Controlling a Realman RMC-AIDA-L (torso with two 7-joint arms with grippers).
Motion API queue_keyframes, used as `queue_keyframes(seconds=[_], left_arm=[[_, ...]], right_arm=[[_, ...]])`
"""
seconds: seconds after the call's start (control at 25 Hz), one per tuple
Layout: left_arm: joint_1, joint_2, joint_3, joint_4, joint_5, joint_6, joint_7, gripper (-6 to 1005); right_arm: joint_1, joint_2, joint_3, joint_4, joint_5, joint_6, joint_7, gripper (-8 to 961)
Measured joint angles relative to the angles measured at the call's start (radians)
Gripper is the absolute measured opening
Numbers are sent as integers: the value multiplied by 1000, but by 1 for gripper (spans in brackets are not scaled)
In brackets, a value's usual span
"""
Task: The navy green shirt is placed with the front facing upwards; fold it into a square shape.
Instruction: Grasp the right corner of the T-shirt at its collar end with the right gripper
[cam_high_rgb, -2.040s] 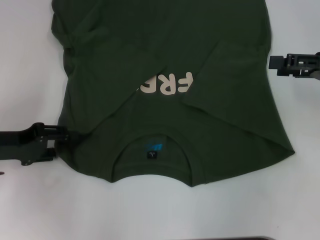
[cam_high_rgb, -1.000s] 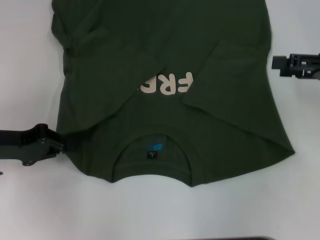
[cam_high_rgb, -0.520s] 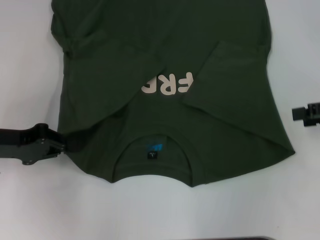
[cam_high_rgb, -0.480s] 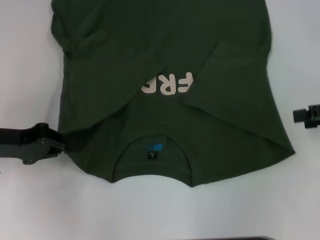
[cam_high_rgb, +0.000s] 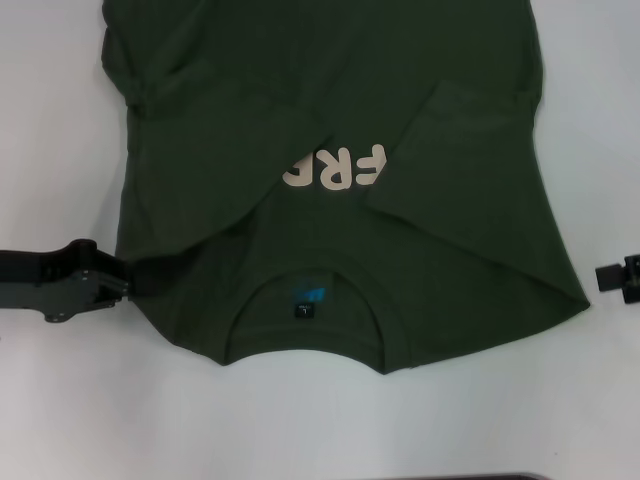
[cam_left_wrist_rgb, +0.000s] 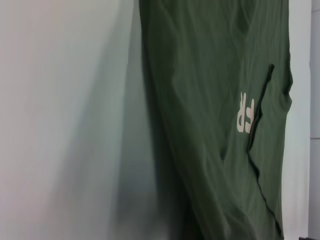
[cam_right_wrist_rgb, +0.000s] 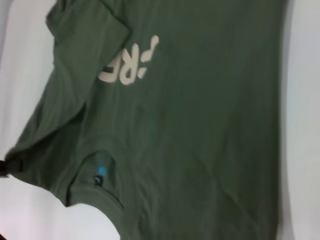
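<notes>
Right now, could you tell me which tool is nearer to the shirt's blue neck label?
Left. The left tool touches the shirt's shoulder edge; the right tool sits off its opposite side, clear of the neck label.

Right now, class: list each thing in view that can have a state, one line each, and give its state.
navy green shirt: flat, front up, both sleeves folded inward, lettering partly covered.
left gripper: at the shirt's shoulder edge.
right gripper: clear of the shirt, holding nothing.
</notes>
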Motion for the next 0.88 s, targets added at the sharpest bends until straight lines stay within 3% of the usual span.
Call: queue_keyframes(seconds=[0.32,0.88], left_arm=[[-6,-2,-2,0,-1,-7,-5,21],[-12,-3,-2,5,-2,-24,-9,21]], right_arm=[[6,17,0,19,-31,42,-14,851],[16,19,-1,89,-32,81,-3,850]])
